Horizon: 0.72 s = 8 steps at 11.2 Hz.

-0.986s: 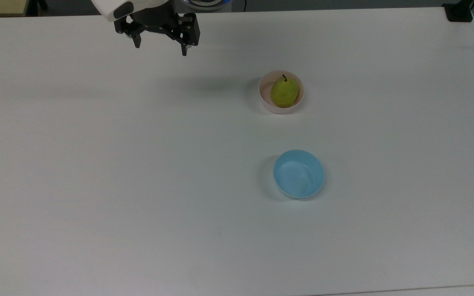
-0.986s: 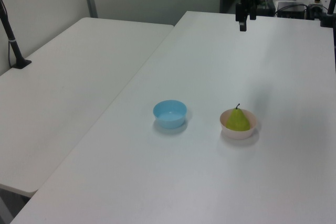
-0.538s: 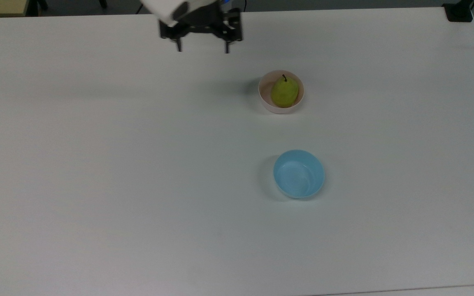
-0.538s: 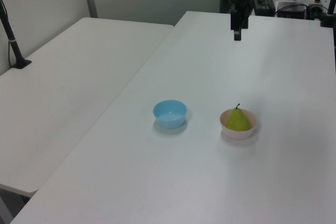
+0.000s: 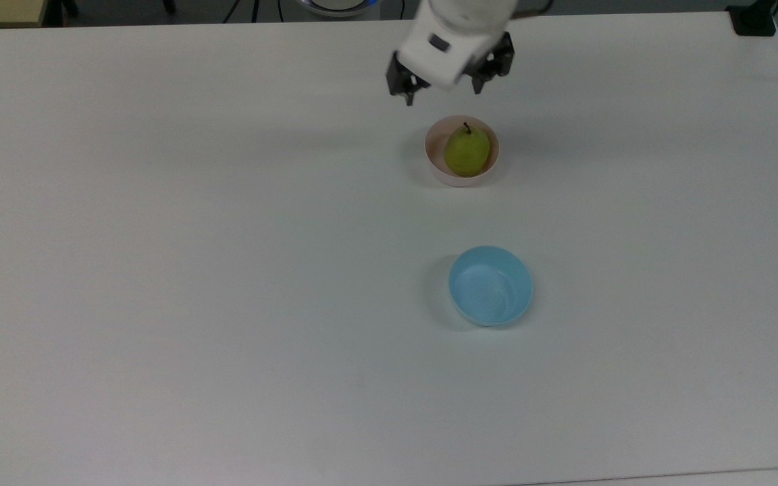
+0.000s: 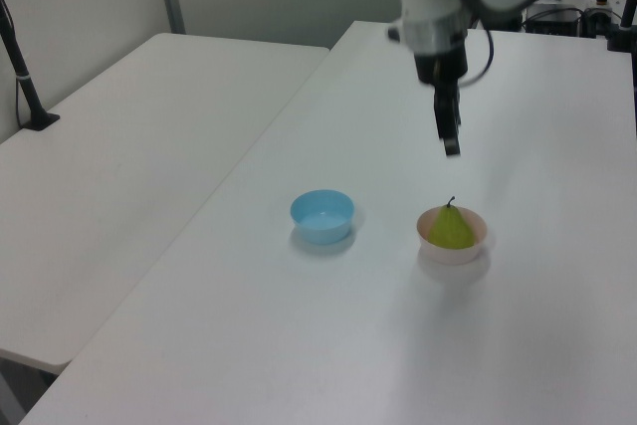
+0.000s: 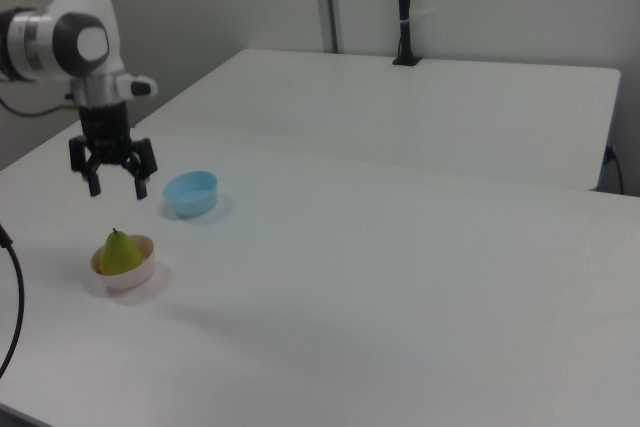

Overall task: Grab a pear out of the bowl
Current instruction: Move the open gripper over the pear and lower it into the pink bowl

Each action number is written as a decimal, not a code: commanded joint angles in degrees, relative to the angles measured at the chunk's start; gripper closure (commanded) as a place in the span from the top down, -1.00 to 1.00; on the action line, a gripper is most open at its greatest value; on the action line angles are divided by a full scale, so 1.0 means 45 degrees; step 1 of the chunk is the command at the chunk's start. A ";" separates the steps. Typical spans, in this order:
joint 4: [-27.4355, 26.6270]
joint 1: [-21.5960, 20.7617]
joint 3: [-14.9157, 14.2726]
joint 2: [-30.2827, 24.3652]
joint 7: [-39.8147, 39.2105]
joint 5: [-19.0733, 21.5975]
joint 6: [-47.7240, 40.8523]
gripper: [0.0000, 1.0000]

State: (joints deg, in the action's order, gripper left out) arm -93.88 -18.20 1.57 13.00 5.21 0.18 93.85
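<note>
The arm is on its approach, not yet at the grasp. The tool [image 7: 116,189] hangs in the air above the worktop [image 5: 227,270], its two fingers spread wide and holding nothing, tips pointing down. The pear [image 5: 467,150] sits in the pink bowl [image 5: 437,169], stem up and leaning a little toward the far rim in the top view, filling most of the bowl's opening. In the right view the tool is up and slightly behind the fruit, well clear of it; in the left view it hovers above and a touch to the left view's left of the stem. A blue bowl [image 5: 490,285] stands apart on the worktop, out of the way. As I read it, the next move is a short shift to bring the open fingers squarely over the pear, then a straight drop so they straddle its belly without clipping the bowl's rim. The fit looks tight, so the fingers will likely need to close on the upper part that rises above the rim.
</note>
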 commanded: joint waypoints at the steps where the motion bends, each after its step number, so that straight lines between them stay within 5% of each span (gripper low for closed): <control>1: 0.0002 -0.0739 -0.0192 0.1249 -0.0063 0.0039 -0.0017 1.00; 8: -0.0232 -0.1248 -0.0192 0.2951 0.0014 -0.0195 0.1290 1.00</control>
State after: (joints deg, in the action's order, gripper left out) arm -94.12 -22.07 1.55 25.78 5.13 0.01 96.92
